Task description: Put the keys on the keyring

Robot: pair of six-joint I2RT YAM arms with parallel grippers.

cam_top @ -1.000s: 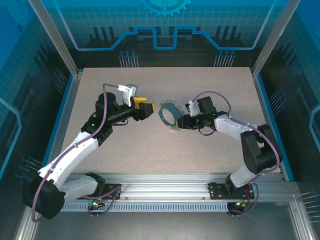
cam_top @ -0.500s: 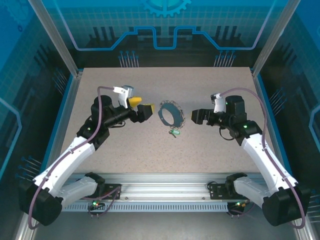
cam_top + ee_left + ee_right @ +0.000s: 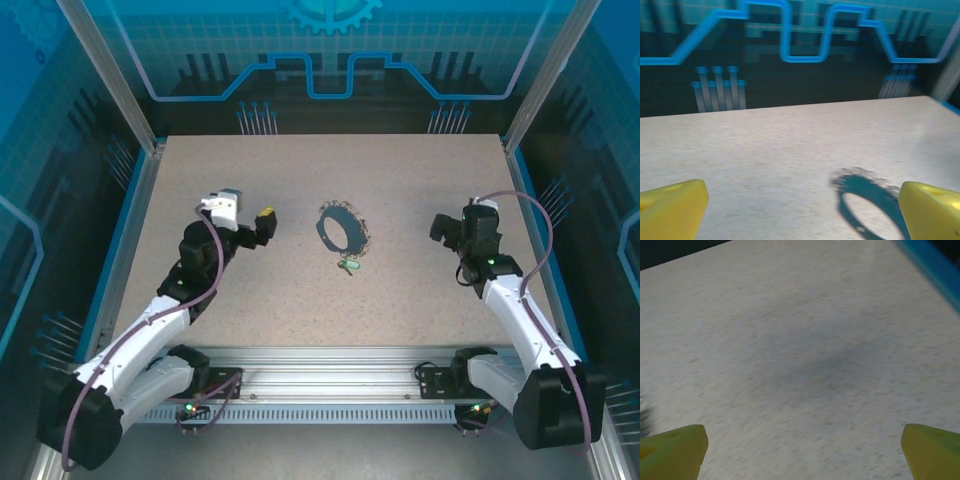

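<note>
The keyring, a dark teal loop with a thin silvery chain along its edge, lies on the table's middle. The green-headed key rests just below the loop; I cannot tell whether it is linked to the chain. My left gripper hangs open well to the loop's left, with nothing between its yellow fingers. In the left wrist view the keyring sits ahead of the left gripper, toward the right finger. My right gripper stands open to the loop's right. The right gripper has bare table between its fingertips.
The speckled table is bounded by blue-edged walls, with the right wall's edge in the right wrist view. A metal rail carrying both arm bases runs along the near side.
Both arms have drawn back from the keyring, left arm leftward and right arm rightward, and both sets of jaws have opened. The keyring and key stay on the table.
</note>
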